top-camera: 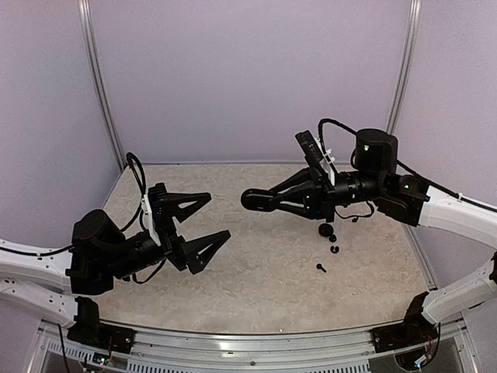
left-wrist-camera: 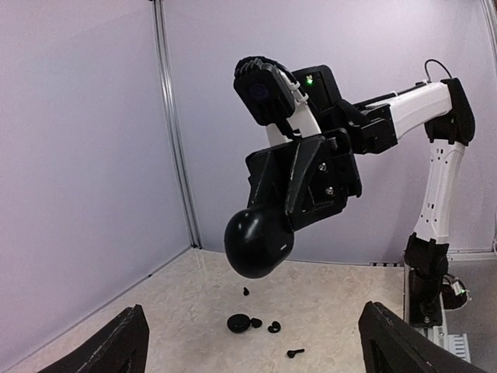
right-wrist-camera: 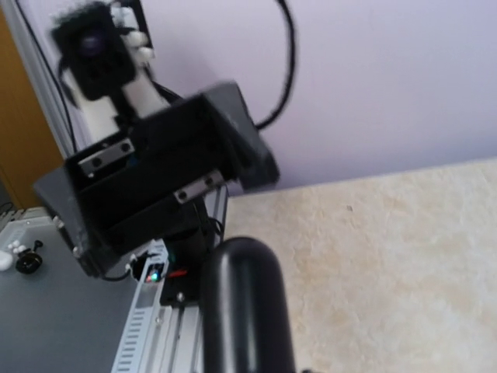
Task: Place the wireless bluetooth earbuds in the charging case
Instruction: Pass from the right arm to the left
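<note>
The right pincer (top-camera: 260, 200) is clamped on the charging case (left-wrist-camera: 256, 242), in the air above the worktop (top-camera: 233, 272). The earbuds (top-camera: 320, 267) lie on the worktop beneath the right arm, near a small black piece (top-camera: 326, 230). The left pincer (top-camera: 217, 214) stands wide apart.

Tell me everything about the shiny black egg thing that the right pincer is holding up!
That is the charging case: a smooth, glossy black pebble, like hard plastic, rounded all over. No open lid shows, so it seems shut. The right pincer clamps its right end, so most of it sticks out past the fingertips. It hangs in the air above the table, touching nothing but the pincer.
</note>
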`<state>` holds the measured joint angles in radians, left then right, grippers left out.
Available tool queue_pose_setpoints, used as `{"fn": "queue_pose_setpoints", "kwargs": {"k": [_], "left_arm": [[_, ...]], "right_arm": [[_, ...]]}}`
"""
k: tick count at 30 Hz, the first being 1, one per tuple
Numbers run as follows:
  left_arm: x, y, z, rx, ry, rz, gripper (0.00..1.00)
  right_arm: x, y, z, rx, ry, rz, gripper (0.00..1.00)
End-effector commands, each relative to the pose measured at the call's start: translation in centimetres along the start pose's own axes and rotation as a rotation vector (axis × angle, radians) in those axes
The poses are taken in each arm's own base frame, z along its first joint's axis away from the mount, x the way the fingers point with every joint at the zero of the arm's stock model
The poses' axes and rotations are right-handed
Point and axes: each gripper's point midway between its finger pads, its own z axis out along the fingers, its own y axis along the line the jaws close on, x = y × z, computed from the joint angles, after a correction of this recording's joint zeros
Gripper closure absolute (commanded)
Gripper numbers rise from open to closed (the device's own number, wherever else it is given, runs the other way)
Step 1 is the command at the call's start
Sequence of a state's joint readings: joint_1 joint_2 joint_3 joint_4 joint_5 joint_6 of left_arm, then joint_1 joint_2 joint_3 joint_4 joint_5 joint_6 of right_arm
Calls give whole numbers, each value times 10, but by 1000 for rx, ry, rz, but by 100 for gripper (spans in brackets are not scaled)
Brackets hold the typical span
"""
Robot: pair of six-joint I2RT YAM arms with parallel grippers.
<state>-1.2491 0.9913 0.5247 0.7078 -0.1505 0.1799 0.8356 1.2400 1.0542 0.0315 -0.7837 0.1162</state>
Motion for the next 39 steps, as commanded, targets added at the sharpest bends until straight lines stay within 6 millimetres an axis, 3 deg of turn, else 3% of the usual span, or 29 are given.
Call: {"fn": "queue_pose_setpoints", "kwargs": {"k": [1,12,22,30,39], "left_arm": [[-17,-16,5,154,-35,-156,14],[-6,-14,34,155,9,-263,39],[-7,-16,37,175,-46,-319,51],[-11,-16,37,181,-96,-346,51],[-6,-18,39,188,-89,-339,59]], "right_arm": [[-27,12,0,-65,-81,-98,87],[-25,27,21,-150,-77,-106,88],[-24,29,25,-159,-83,-108,88],[-22,29,25,-159,-81,-102,88],[-22,30,25,-157,-90,-99,88]]}}
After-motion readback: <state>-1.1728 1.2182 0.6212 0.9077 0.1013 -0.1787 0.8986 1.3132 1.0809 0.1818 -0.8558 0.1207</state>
